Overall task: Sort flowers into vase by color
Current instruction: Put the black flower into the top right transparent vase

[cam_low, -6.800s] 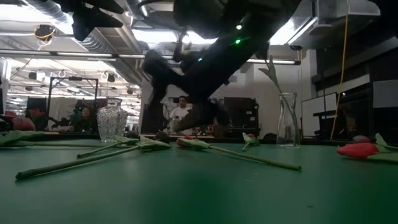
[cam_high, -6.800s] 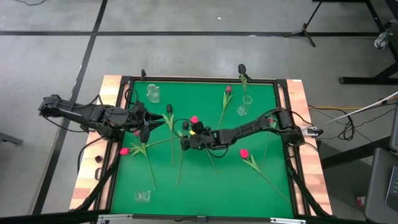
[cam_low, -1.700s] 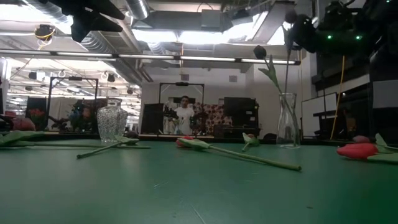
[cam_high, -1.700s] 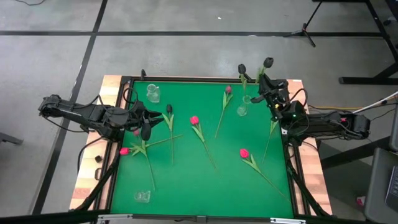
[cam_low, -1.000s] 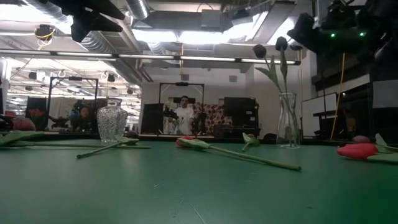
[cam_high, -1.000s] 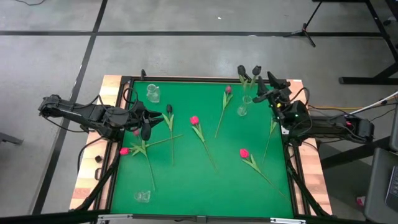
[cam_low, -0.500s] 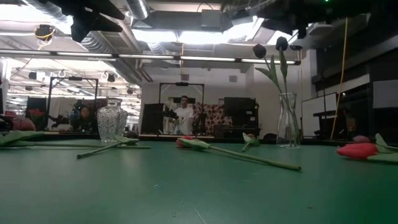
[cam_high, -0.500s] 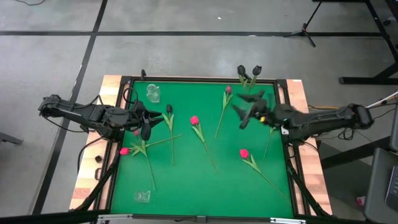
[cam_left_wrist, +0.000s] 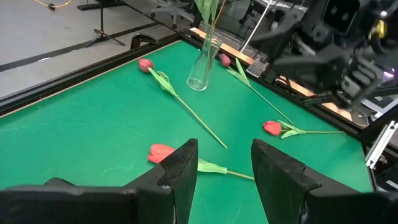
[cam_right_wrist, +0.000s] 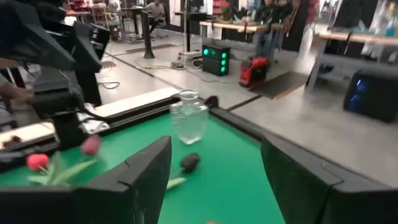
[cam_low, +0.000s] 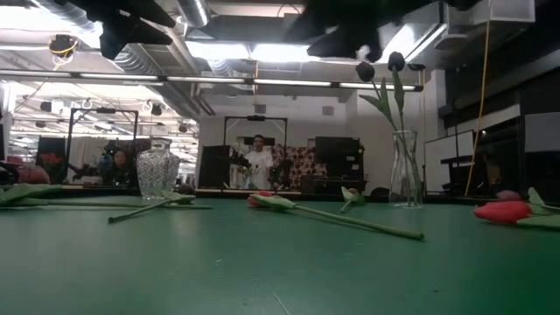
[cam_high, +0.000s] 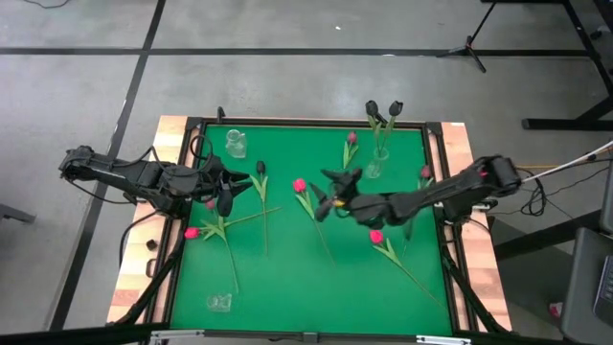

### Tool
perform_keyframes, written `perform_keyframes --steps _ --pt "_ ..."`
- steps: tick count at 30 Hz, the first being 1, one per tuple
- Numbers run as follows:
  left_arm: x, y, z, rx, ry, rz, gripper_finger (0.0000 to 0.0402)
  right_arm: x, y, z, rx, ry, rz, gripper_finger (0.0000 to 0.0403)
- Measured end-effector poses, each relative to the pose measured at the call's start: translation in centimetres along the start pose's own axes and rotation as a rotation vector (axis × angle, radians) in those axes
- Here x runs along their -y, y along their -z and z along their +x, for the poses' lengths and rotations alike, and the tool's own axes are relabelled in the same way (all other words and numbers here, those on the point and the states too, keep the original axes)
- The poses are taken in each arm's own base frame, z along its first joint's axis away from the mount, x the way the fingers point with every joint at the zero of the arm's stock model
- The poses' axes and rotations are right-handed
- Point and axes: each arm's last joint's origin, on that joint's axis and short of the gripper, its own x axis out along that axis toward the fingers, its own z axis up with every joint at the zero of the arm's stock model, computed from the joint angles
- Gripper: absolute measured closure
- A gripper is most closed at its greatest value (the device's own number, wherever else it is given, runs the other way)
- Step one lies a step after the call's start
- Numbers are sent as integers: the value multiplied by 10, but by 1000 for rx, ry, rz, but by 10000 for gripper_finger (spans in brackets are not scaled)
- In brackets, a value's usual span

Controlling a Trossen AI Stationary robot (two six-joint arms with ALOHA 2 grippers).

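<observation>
Left gripper (cam_high: 222,195): we see it parted, empty, beside a dark tulip (cam_high: 260,168).
Right gripper (cam_high: 330,196): we see it partly open, empty; a pink-red tulip (cam_high: 300,185) lies just left.
Slim vase (cam_high: 375,165): beyond it, holding two near-black tulips (cam_high: 383,110).

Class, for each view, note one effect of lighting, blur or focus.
High view: right gripper smeared by motion. Low view: bright ceiling lights, tall vase backlit. Left wrist view: own fingers dark; other arm soft. Right wrist view: whole frame blurred, round vase soft.
</observation>
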Motion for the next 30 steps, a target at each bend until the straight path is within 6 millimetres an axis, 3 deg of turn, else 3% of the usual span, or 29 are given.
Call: perform_keyframes --steps 15,22,30 --pt "0 0 0 -4 -3 3 256 -79 45 71 -49 -21 8 155" --pt "-1 1 0 -8 -6 6 256 -94 57 90 -72 -54 9 155" --pt "-1 2 0 -16 -12 12 256 -96 82 106 -136 -69 86 155"
